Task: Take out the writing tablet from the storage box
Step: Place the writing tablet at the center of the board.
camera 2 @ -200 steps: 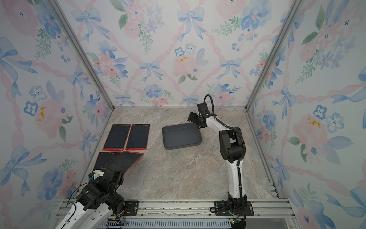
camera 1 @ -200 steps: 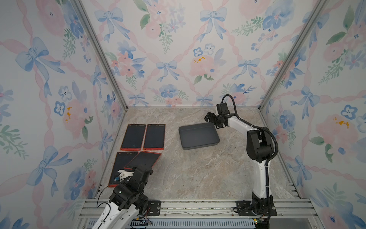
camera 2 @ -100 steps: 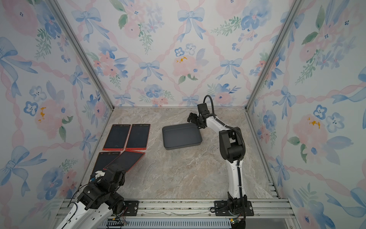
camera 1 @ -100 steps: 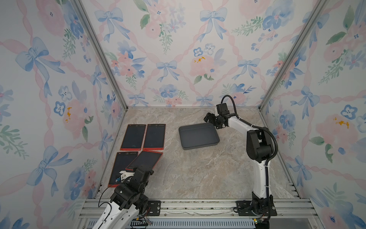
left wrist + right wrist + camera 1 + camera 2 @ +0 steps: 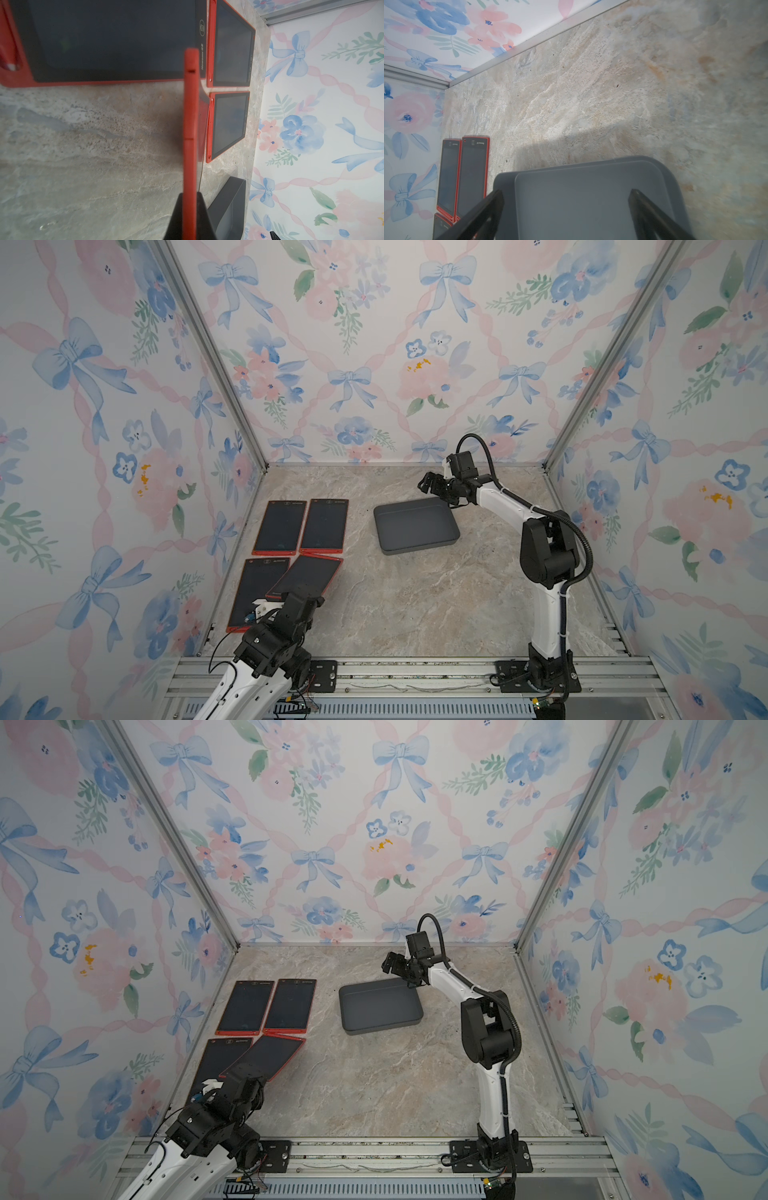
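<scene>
left gripper (image 5: 287,600) pinches red-framed black-screen writing tablet (image 5: 308,574) by near short edge, long axis abt 1 o'clock; right gripper (image 5: 430,483) gapes wide over empty dark-grey plastic storage box (image 5: 417,548).

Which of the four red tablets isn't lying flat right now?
The near tablet closer to the storage box: it sits askew, one end pinched in the left gripper's fingers. Its neighbour and the two far ones lie flat, squared up.

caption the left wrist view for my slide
Left fingers clamp a red writing tablet edge-on, three more tablets and the grey storage box nearby
</scene>
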Controlling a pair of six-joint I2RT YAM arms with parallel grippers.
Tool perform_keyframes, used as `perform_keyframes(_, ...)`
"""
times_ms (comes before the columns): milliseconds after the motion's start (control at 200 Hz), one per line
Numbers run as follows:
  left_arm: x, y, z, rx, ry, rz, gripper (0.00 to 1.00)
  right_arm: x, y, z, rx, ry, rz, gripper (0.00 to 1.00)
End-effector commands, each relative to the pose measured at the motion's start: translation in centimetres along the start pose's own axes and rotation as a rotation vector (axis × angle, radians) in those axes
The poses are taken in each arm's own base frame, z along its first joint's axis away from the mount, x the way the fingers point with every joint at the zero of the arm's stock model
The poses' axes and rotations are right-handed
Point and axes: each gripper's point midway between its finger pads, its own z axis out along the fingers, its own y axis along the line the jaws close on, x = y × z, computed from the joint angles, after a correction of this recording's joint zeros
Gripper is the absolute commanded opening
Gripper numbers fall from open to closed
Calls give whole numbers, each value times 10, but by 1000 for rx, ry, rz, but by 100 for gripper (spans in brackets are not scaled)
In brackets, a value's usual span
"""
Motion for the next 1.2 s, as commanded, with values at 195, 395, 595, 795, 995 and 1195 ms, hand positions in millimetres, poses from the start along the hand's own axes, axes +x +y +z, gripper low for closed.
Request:
perform_keyframes(195, -2, 41, -6, -205, 22, 66, 42, 1, -9, 2, 4, 3, 24, 97)
perform_keyframes(395, -3, 42, -10, -231, 20, 78, 48, 1, -17, 3, 9, -4, 35, 97)
perform_keyframes(595, 8, 57, -8, -291, 78, 79, 52, 1, -25, 5, 19, -4, 45, 97)
perform_keyframes(795, 8, 59, -14, -331, 87, 109, 61, -1, -31, 5, 25, -10, 51, 97)
perform_keyframes(995, 0, 55, -22, -354, 54, 129, 67, -2, -35, 6, 27, -16, 87, 97)
perform_keyframes(1195, -4, 54, -27, -372, 33, 130, 71, -3, -39, 7, 29, -18, 93, 97)
